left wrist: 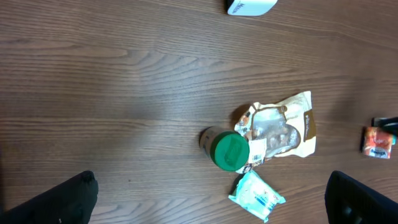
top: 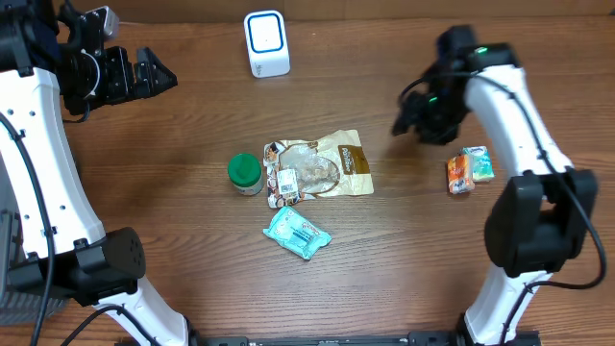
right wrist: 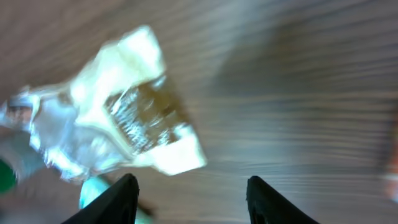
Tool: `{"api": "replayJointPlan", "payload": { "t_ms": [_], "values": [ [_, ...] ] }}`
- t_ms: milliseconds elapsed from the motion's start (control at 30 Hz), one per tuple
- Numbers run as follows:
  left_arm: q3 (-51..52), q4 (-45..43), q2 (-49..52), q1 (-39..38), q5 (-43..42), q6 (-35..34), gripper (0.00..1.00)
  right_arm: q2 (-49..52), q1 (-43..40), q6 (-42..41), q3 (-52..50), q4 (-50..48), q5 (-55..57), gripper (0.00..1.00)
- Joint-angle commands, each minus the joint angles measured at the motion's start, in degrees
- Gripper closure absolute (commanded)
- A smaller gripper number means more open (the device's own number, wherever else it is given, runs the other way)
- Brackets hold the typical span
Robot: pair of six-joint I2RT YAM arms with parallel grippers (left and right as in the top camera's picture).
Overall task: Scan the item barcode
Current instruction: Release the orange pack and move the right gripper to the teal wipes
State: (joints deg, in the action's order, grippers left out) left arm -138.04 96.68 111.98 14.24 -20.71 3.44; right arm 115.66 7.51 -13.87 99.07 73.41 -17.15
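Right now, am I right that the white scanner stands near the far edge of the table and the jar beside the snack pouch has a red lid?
Not quite: the lid of the jar is green, not red, as the overhead view shows. The white scanner does stand near the far edge of the table, and the jar is beside the snack pouch.

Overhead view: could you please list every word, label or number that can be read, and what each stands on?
No text reads clearly.
Snack pouch: white print on its brown panel, too small to read.
Teal packet: dark print, too small to read.
Orange and green packet: print blurred.
White scanner: a blue outline, no words visible.
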Motion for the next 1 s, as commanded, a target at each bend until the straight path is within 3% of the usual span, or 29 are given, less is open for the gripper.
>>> {"api": "replayJointPlan", "payload": {
  "t_ms": [0, 200, 333, 433, 733, 967],
  "values": [
    [-0.55, 0.11, -0.50, -0.42, 0.37, 1.07, 0.00, -0.44, 5.09, 0.83, -4.68, -1.92, -7.50, 0.47],
    [-0.55, 0.11, -0.50, -0.42, 0.35, 1.07, 0.00, -0.44, 13.97, 0.85, -9.18, -3.08, -8.04, 0.47],
    [-0.55, 0.11, -0.50, -0.44, 0.35, 1.07, 0.00, -0.44, 19.65, 0.83, -9.66, -3.34, -8.04, 0.57],
    [-0.55, 0.11, -0.50, -0.42, 0.35, 1.07, 0.00, -0.44, 24.15, 0.33, -9.79, -4.79, -7.91, 0.58],
    [-0.55, 0.11, -0.50, -0.42, 0.37, 1.07, 0.01, -0.37, 35.74, -10.47, -13.84, -15.39, -7.17, 0.58],
    [-0.55, 0.11, -0.50, -0.44, 0.35, 1.07, 0.01, -0.37, 41.03, -13.42, -16.31, -15.96, -6.91, 0.58]
  ]
}}
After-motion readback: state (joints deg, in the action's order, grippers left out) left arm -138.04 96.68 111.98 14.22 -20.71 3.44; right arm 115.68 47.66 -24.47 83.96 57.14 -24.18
